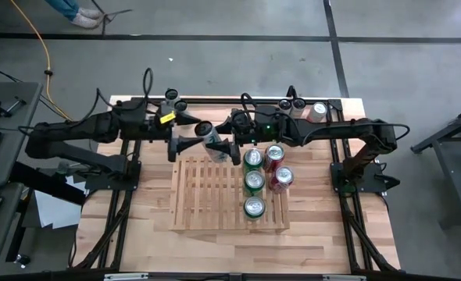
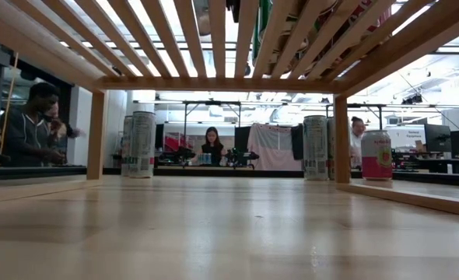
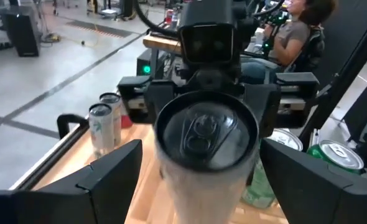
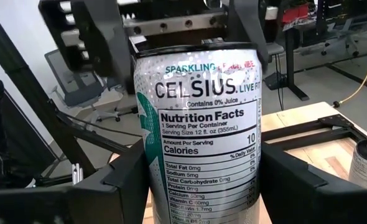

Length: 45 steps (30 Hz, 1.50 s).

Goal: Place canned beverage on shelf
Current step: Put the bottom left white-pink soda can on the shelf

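A silver-white Celsius can [image 4: 199, 124] is held in the air over the far edge of the slatted wooden shelf [image 1: 207, 195]. My right gripper [image 1: 224, 142] is shut on it. My left gripper [image 1: 190, 133] is open. Its two fingers [image 3: 109, 177] stand wide on either side of the can's top [image 3: 205, 130] without touching it. The can also shows in the high view [image 1: 211, 139], tilted, its top toward the left gripper. Several green and red cans [image 1: 254, 181] stand on the shelf's right part. My right gripper pinches the can's side wall [image 4: 155, 186] between its two fingers, well below the rim. The fingers come about level from the table's right side and lie across the can. The can is lifted clear of the shelf and tilted, its top toward the left gripper.
More cans stand at the table's far edge, left [image 1: 176, 100] and right [image 1: 297, 103]. The shelf's left and middle slats [image 1: 203, 203] are bare. The low view looks under the shelf [image 2: 214, 39] at cans on the table [image 2: 140, 144]. People sit in the room behind [image 2: 35, 124].
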Available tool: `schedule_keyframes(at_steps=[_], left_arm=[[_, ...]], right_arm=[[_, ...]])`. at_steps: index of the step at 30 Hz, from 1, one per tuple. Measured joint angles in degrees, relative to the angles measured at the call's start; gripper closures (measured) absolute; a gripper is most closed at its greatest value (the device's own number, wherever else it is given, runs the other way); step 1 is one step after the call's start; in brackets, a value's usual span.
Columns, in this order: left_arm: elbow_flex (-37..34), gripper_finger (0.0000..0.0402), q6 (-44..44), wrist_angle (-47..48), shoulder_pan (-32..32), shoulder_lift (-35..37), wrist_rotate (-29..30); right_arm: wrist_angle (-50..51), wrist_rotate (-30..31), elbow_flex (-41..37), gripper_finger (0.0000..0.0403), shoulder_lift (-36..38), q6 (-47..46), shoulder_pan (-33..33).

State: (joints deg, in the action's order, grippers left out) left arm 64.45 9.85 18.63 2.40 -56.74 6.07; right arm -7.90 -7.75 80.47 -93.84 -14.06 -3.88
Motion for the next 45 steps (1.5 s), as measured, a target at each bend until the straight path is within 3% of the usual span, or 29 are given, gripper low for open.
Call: schedule_keyframes(at_steps=[8,15,18,26,31,36,45], left_arm=[[0.00,0.0091,-0.05,-2.24,-0.01,-2.79,-1.38],[0.00,0.0169,0.48,-2.24,-0.01,-2.28,-1.49],[0.00,0.0169,0.49,-2.27,-0.01,-2.34,-1.49],[-0.02,0.0169,0.45,0.41,0.40,-0.45,-0.71],[-0.02,0.0169,0.38,3.08,1.04,2.28,3.18],[-0.02,0.0169,1.64,3.88,0.89,2.14,1.87],[-0.05,0.0169,0.12,-4.44,-1.51,-6.63,-3.11]], right_arm=[[-0.15,-0.60,0.00,0.0174,0.00,-0.01,0.02],[-0.32,-1.46,0.02,0.0174,-0.02,0.07,0.02],[-0.30,-1.76,0.02,0.0169,-0.02,0.07,-0.01],[1.46,-2.35,0.02,0.0102,1.75,0.01,-0.46],[5.62,-2.23,0.23,0.0094,4.80,0.50,-2.24],[11.86,-1.73,0.13,0.0092,9.87,2.12,-4.69],[21.86,8.10,0.13,0.0091,19.08,5.21,-6.27]])
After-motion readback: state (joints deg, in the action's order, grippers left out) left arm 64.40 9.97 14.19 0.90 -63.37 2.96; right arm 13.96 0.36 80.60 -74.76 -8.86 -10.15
